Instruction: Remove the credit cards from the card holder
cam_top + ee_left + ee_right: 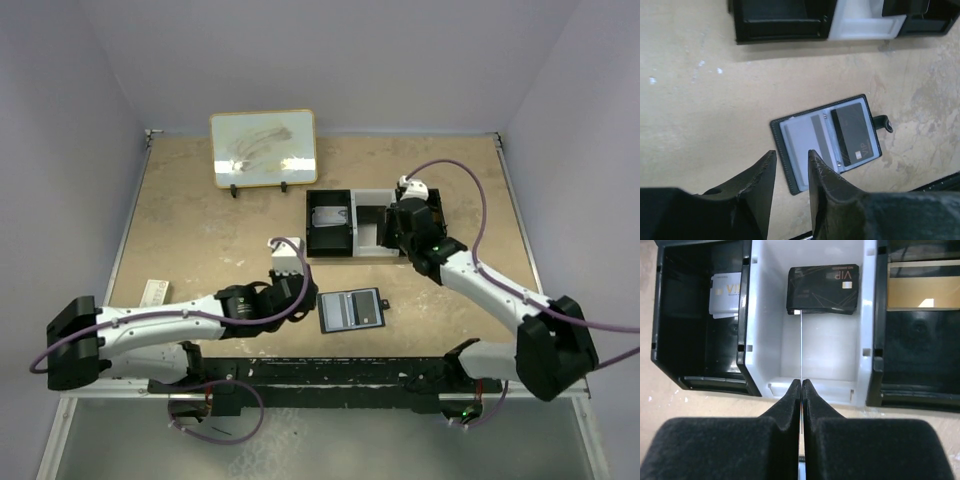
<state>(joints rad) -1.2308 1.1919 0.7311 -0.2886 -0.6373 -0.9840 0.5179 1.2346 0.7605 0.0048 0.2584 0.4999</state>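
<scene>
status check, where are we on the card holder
Left gripper jaws open, empty, beside card holder. Right gripper shut on edge-on card above tray. Card holder open flat, black card still inside. Nothing in the way.

Black card holder (826, 142), blue-grey inside; black-and-white tray (867, 315); black card (823, 289); mottled tan table (700, 115).

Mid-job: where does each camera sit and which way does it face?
Top external: above, behind the robot, looking down at the table; left arm, right arm show.
Left wrist: on the left gripper, facing down at the open card holder; fingers show.
Right wrist: on the right gripper, facing down into the tray; fingers shut on a thin card show.
All share the tray.
</scene>
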